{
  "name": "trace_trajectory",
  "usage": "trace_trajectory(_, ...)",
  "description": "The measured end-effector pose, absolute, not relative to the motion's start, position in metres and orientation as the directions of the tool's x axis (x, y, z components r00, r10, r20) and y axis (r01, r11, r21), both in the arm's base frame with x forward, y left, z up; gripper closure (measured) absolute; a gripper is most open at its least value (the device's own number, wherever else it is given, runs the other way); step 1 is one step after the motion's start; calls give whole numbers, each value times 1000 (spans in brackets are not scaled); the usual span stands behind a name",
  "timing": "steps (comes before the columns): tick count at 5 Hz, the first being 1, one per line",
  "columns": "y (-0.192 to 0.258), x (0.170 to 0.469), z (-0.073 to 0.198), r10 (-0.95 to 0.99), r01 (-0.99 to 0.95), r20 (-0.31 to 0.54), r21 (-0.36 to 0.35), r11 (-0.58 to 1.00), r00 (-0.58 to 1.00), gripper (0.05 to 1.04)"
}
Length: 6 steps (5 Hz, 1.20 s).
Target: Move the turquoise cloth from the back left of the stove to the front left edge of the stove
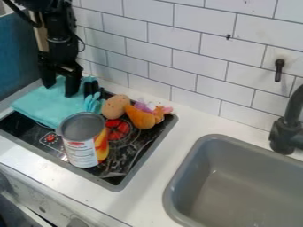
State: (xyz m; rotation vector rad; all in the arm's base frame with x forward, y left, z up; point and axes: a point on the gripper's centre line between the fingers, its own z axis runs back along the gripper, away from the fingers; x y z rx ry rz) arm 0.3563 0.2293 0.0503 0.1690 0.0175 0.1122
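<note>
Turquoise cloth (41, 106) is lying under my tool (60, 88), whose two fingers are standing apart with some fabric showing between them, though I cannot tell whether the tips are touching it. Just beside the tool, on the sink side, I am seeing teal-and-black utensils (91, 102), with a speckled brown toy (115, 107) and an orange toy (139, 117) resting farther out. Nearer the camera than the tool, a can (81, 148) is standing on the black stovetop (127, 157), while the grey sink (237, 186) is sitting well apart from the tool.
</note>
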Motion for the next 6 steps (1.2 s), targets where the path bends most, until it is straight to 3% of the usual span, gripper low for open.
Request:
trace_trajectory(3, 216, 315, 38, 128, -115, -101, 131, 985, 987, 75)
trace_trajectory(5, 238, 257, 39, 228, -189, -191, 201, 961, 955, 75)
trace_trajectory(6, 253, 242, 40, 310, -259, -201, 244, 934, 929, 75)
